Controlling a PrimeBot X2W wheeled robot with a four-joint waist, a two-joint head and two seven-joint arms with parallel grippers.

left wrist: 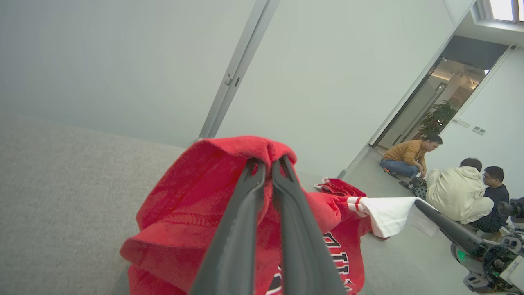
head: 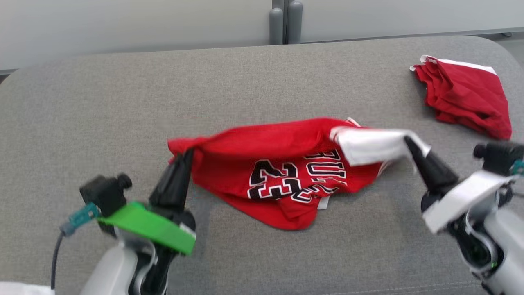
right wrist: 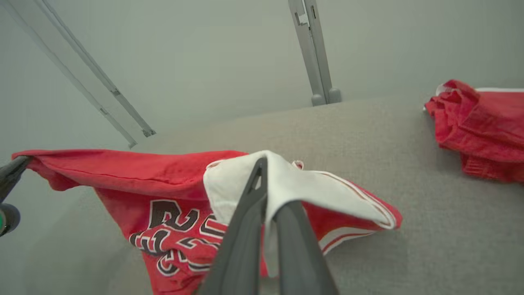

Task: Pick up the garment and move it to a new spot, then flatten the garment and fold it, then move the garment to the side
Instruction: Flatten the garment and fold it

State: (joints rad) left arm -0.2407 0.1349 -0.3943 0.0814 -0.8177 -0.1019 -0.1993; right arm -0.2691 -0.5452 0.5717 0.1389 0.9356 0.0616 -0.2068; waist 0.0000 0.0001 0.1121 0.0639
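**Up off the table: both claws pinching the jersey**

At the left end of the cloth, our left claw is pinched tight on a bunched red edge of the jersey. Over on the other side, our right claw is clamped just as tight on the white-trimmed bit. We reckon the two grips sit at opposite ends so it can be carried and pulled out flat between them.

The top edge hangs between the claws. The lower part, with the black-and-white lettering, rests crumpled on the grey table, about mid-table. A second red garment lies well apart, near the far right corner.

Hard to call: whether each claw has one layer or several, since the fabric wraps over the fingertips. The lettering is folded over itself, so we can't tell front from back, or which part the white piece is.
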